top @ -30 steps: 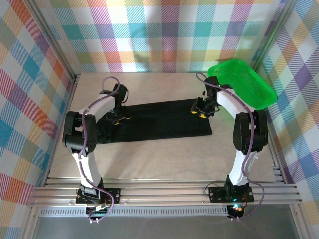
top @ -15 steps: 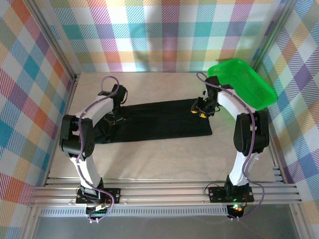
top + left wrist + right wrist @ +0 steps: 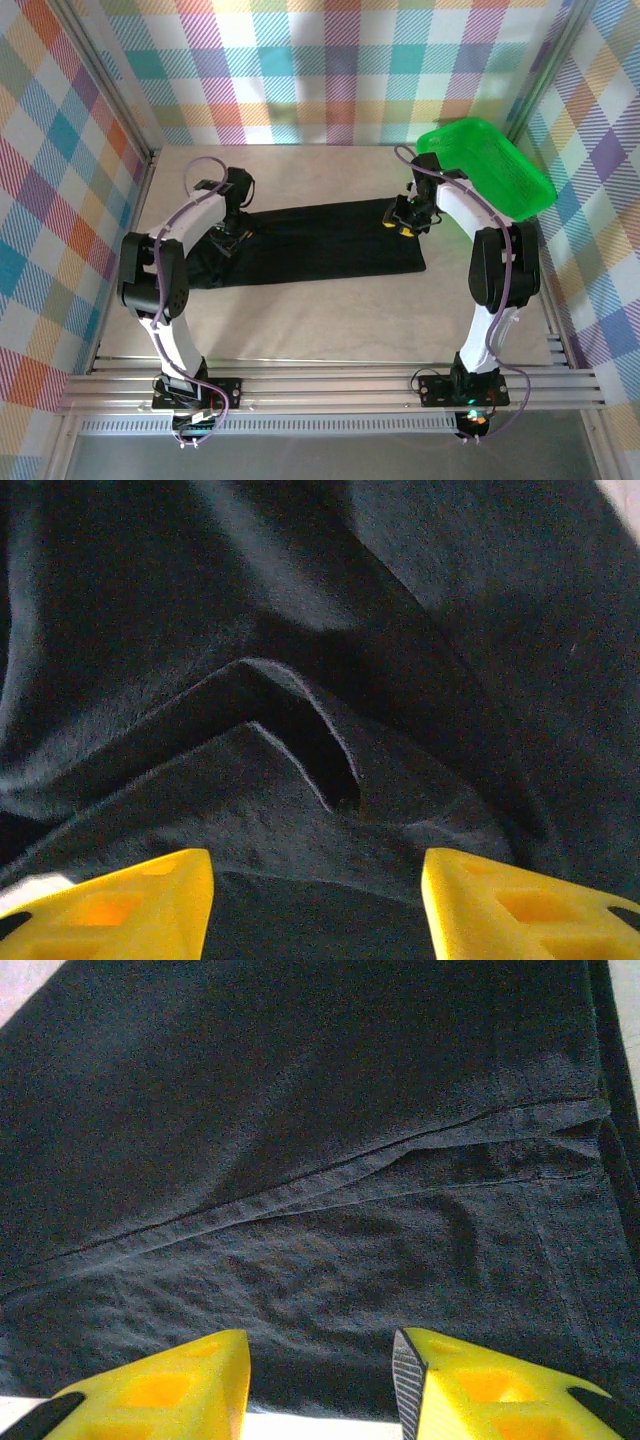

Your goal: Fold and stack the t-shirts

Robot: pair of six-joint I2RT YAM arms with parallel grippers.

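Between the two tools lay one black t-shirt (image 3: 320, 240), spread as a long flat band on the bench (image 3: 330, 320). One end of it sat under the left tool (image 3: 232, 242) and the other end under the right tool (image 3: 403, 224).

Under the left tool the cloth was rumpled. Two raised folds met just ahead of its two yellow fingers (image 3: 130, 895), with a dark pocket between them. Those fingers stood apart over the cloth with nothing pinched, so the left tool was released.

Under the right tool the cloth lay flat, and one stitched seam ran across it ahead of the two yellow fingers (image 3: 160, 1385). The shirt's edge passed just below them, with a pale strip of bench showing in the gap. That tool was released too, its fingers parted and gripping nothing.

Beyond the right tool, off to its right, one green mesh basket (image 3: 490, 165) sat tilted in the far corner, apart from the shirt.
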